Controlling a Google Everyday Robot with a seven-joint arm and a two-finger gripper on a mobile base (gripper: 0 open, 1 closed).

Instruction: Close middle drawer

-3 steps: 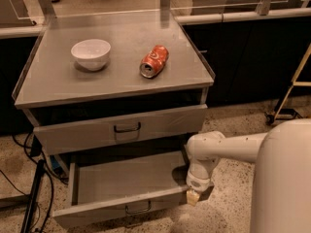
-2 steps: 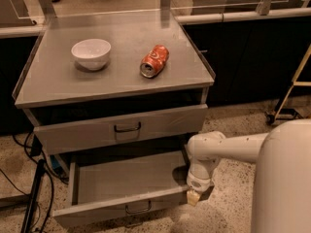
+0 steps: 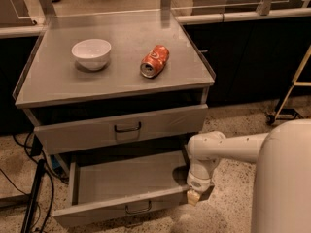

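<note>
Robot body: a broad white rounded shell [image 3: 284, 178] fills the near right corner, and its white arm [image 3: 228, 149] reaches left, then bends down.
Gripper: the tan-tipped gripper [image 3: 194, 197] points down, right at the front right corner of the open drawer. How wide it stands, I cannot tell, but it grips nothing.
Middle drawer: the wide, shallow grey metal drawer [image 3: 97, 211] is pulled far out, low in the cabinet, with a small dark bar handle [image 3: 138, 208] at the centre of its front.
Cables: black leads [image 3: 34, 198] trail over the speckled floor on the left.
Upper drawer: the taller grey front [image 3: 165, 124] with a larger dark handle [image 3: 128, 127] stands out slightly, a dark gap above it.
Cabinet top: flat grey metal [image 3: 121, 86].
Bowl: a round white bowl [image 3: 91, 53] sits upright on the left.
Can: an orange-red drink can [image 3: 154, 61] lies on its side to the right of the bowl, apart from it, one end towards us. It has white marking, but the lettering is unreadable.
</note>
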